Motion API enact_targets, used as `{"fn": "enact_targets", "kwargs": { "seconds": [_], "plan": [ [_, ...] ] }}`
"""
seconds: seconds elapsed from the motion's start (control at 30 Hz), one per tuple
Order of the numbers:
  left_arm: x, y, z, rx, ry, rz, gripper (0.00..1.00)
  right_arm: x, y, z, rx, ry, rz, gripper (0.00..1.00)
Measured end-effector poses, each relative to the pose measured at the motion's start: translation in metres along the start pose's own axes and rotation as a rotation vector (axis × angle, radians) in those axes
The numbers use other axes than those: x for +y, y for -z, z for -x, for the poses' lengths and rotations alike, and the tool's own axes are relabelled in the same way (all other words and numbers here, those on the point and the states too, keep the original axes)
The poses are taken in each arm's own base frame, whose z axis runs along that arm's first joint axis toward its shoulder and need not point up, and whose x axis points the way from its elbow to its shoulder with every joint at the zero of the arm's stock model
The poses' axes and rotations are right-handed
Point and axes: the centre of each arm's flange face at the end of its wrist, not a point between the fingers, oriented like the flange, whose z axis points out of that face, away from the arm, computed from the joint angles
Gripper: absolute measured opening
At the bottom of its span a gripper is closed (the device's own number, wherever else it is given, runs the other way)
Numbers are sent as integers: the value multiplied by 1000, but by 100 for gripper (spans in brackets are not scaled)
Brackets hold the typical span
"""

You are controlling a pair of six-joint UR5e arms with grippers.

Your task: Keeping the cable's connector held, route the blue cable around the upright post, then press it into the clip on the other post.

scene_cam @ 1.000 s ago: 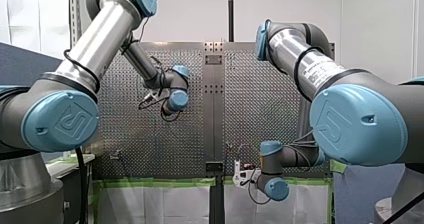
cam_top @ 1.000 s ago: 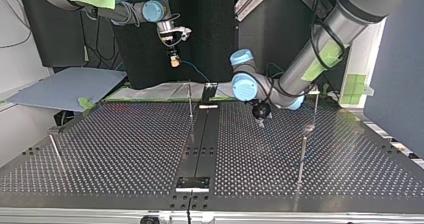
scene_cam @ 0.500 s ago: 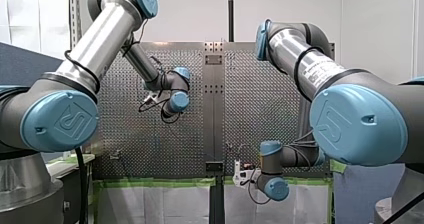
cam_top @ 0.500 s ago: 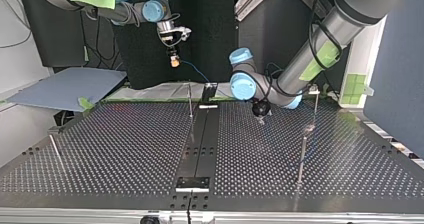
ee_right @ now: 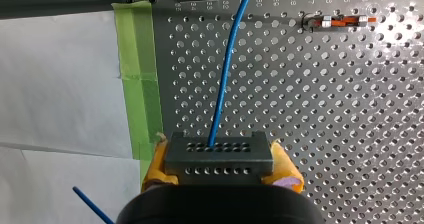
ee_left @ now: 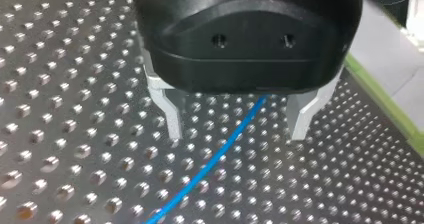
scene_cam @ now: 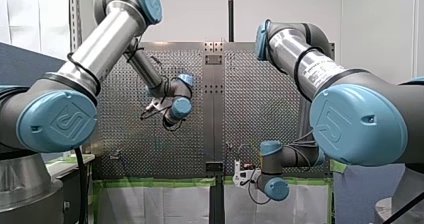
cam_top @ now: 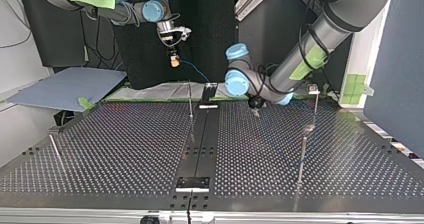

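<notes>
My right gripper (ee_right: 221, 165) is shut with its yellow pads on the grey connector block (ee_right: 219, 150), held off the table's edge. The blue cable (ee_right: 224, 79) leaves the block and runs over the perforated table. In the top view my right gripper (cam_top: 174, 60) hangs at the back left, and the cable (cam_top: 195, 73) slopes down toward the table's middle. My left gripper (ee_left: 235, 129) is open just above the table, and the cable (ee_left: 210, 164) passes between its metal fingers (ee_left: 168, 111) without touching them. A thin upright post (cam_top: 190, 101) stands near the middle. Another post carries a clip (cam_top: 314, 90).
A shorter post (cam_top: 302, 154) stands at the top view's right and a leaning rod (cam_top: 56, 151) at its left. A dark centre rail (cam_top: 199, 144) with a bracket runs across the perforated table (cam_top: 115, 144). Green tape (ee_right: 142, 79) lines the table's edge.
My left arm has moved toward the top view's left and the table's far edge, staying low over the plate. My right arm and the connector have not moved.
</notes>
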Motion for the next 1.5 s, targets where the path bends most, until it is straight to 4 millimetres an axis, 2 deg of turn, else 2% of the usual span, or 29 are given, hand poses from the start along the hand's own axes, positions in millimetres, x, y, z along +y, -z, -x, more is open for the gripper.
{"fn": "enact_targets", "kwargs": {
  "seconds": [0.13,0.3,0.4,0.87,1.13,1.5],
  "plan": [
    [-8,-1,-9,20,-19,-6,100,0,0,0,1,0,0,0],
    [-33,-1,-27,34,-48,-61,100,0,0,0,1,0,0,0],
    [-42,0,-31,32,-47,-90,100,0,0,0,1,0,0,0],
    [-50,0,-34,24,46,-144,100,-1,0,0,1,0,-2,0],
    [-77,-2,-63,75,81,-165,100,-1,0,0,1,0,-4,0],
    [-94,2,-59,30,217,-211,100,-1,0,0,6,1,-5,0]
  ]
}}
